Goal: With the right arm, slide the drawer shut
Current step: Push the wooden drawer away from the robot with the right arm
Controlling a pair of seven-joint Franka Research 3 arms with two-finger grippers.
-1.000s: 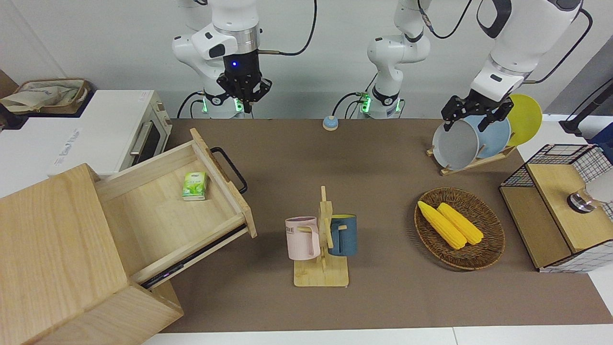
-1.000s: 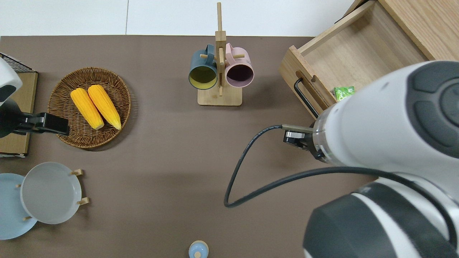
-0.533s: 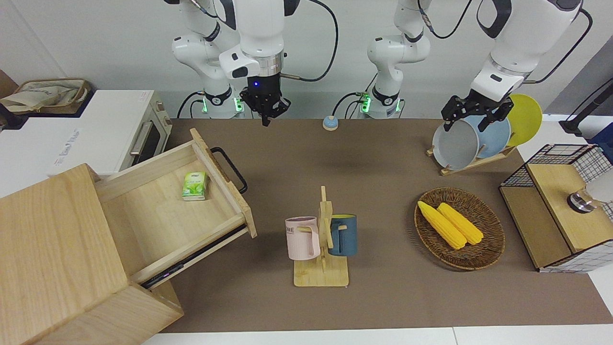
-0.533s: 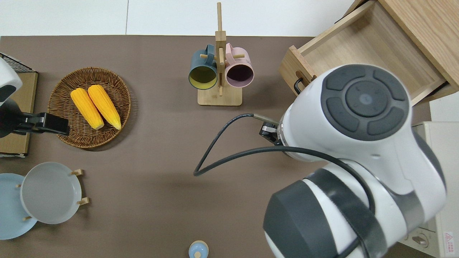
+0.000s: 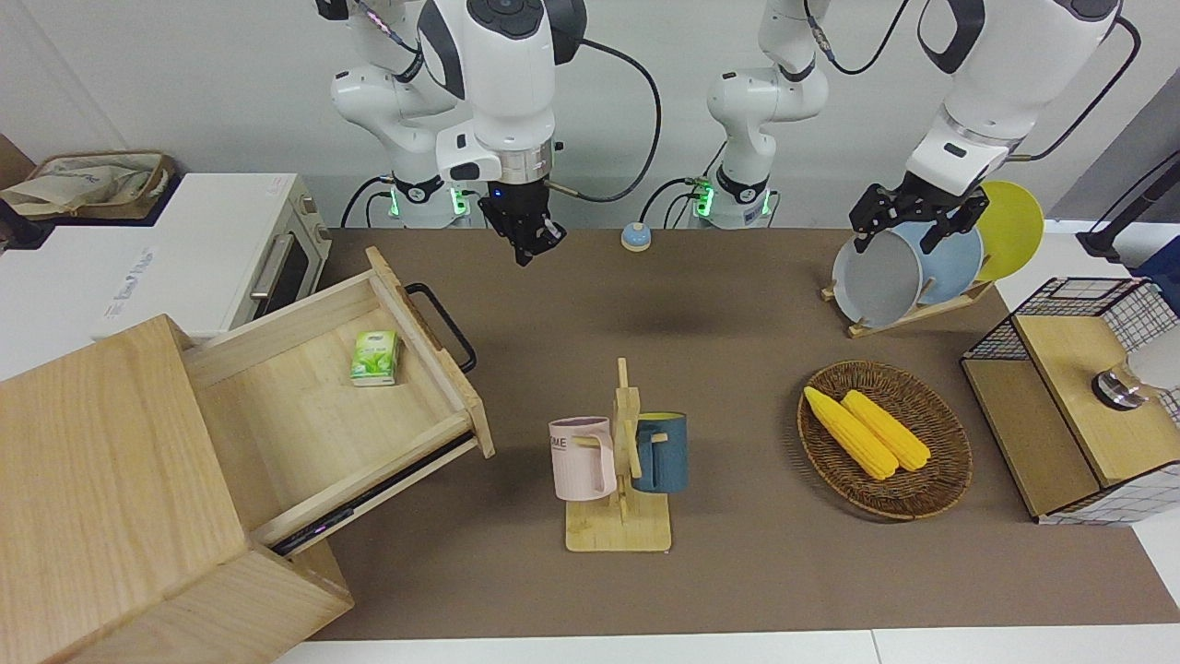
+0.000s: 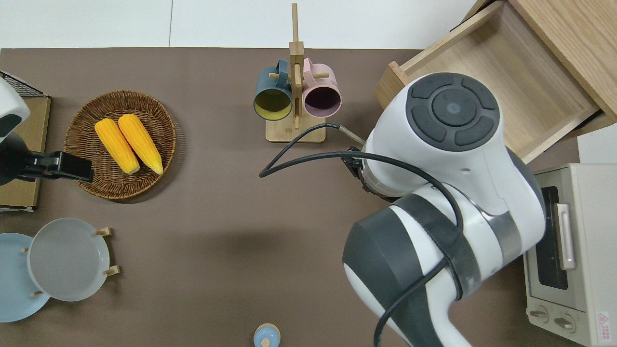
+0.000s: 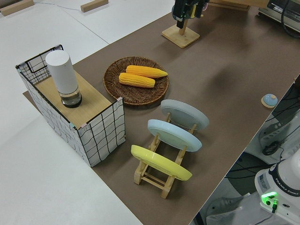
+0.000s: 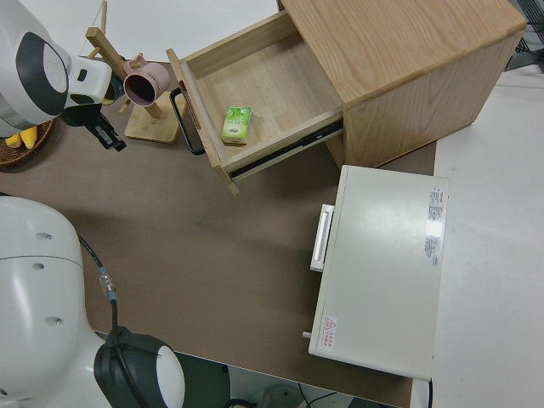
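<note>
Brown table (image 5: 737,304) — mug stand (image 5: 619,530), corn basket (image 5: 931,493)

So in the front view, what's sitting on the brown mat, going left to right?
Open drawer → mug stand holding a pink mug and a blue mug → basket of corn → black wire-and-wood rack.

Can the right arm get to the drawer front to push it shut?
Probably yes. The right end effector hangs over bare mat, the drawer stands open, and nothing sits between them; the mug rack is off to one side.
</note>
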